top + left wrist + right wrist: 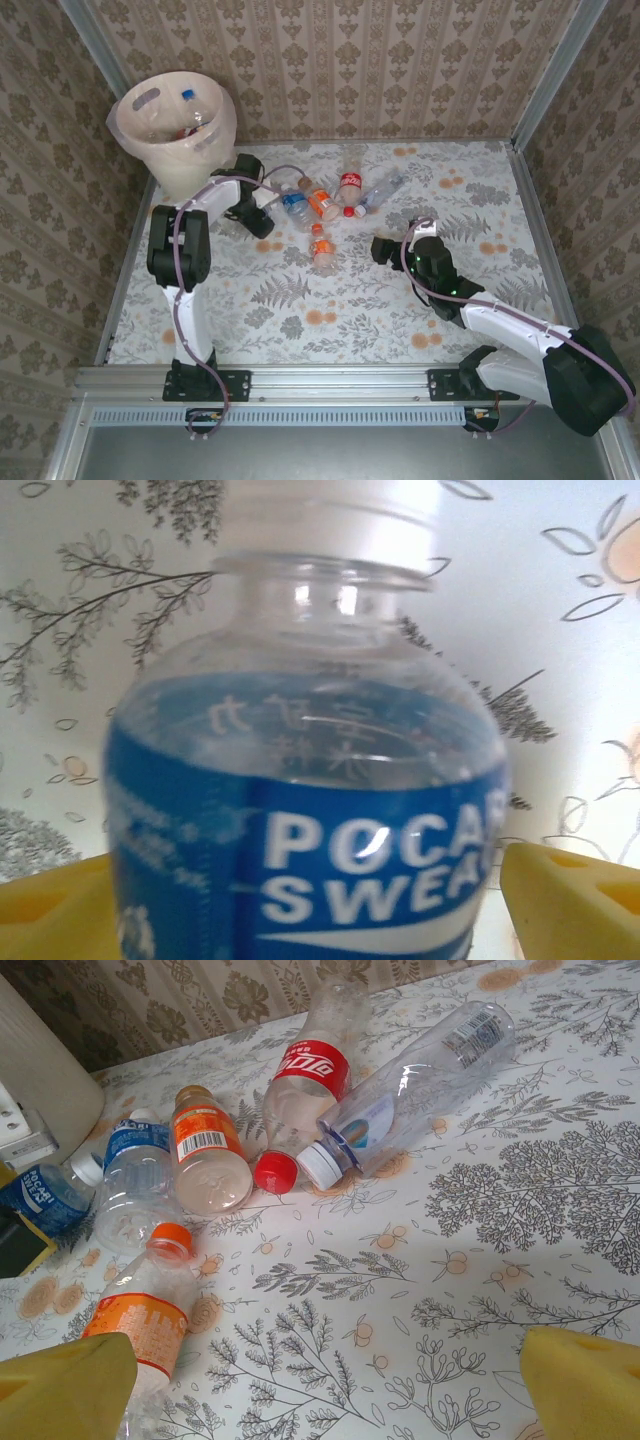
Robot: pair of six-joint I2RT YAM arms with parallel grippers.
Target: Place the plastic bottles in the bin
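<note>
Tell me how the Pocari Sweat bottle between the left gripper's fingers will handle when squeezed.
The Pocari Sweat bottle looks empty, so probably light. Its thin clear wall would likely dent under the yellow fingers. Round, smooth and lying on its side, it may roll or slip.

left arm folded upward then reaching forward, left hand held low, fingers apart. right arm stretched forward and leftward, right hand wide open.
</note>
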